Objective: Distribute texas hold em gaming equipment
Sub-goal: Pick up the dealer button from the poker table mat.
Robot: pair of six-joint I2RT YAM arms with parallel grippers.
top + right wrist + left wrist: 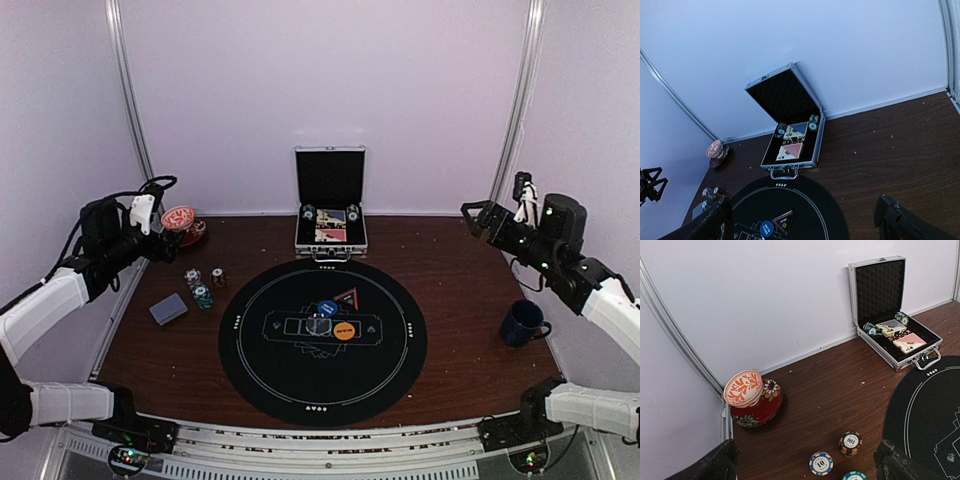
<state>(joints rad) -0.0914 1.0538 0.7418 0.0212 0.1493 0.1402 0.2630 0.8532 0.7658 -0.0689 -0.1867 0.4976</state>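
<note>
Left fingers (715, 466) & right fingers (900, 222) hung apart, empty, above surface (450, 255); chips (200, 287) & card deck (168, 308) lay left of mat (300, 390), btns (336, 320) at centre, more in far case (331, 238), so distributing looked barely begun.

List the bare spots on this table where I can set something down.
Widest bare wood lies right of the mat, between the open case and the mug. Another patch sits between the card deck and the near edge. The mat's outer ring is bare too. Crowded: the chips beside the deck, and the button discs at mat centre.
</note>
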